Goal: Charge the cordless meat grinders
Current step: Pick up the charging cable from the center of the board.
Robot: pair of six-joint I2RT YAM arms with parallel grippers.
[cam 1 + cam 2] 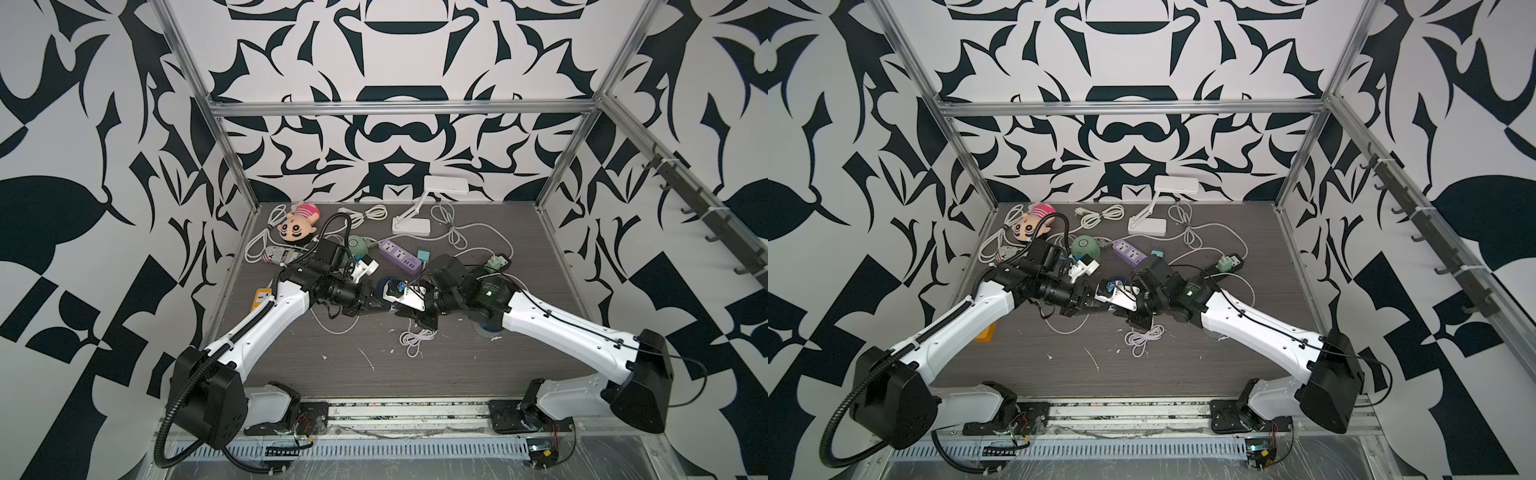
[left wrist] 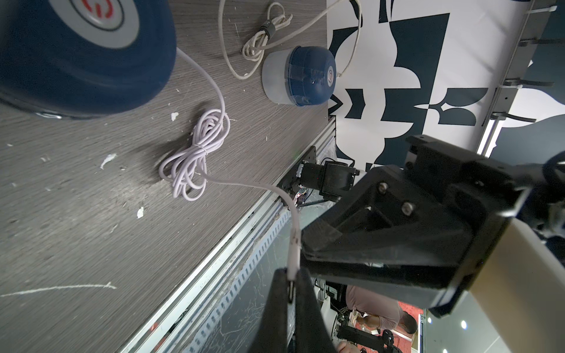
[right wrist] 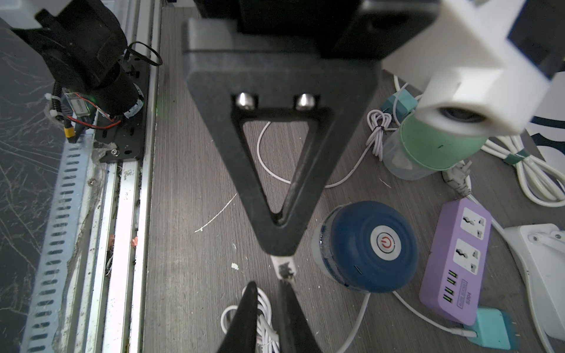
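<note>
You have three dome-topped grinders, all upright on the table (image 1: 457, 365). The mint green grinder (image 1: 358, 245) stands back left, the centre navy grinder (image 3: 367, 244) shows its red power symbol, and the second navy grinder (image 2: 301, 76) stands farther right.

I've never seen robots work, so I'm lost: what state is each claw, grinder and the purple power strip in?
left gripper: shut on white cable end
right gripper: jaws slightly apart, holding nothing
navy grinder between the arms: upright
second navy grinder: upright
mint grinder: upright
purple power strip: both large sockets empty

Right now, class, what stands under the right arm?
A navy grinder, upright on the table. In a top view the arm covers all but its edge.
</note>
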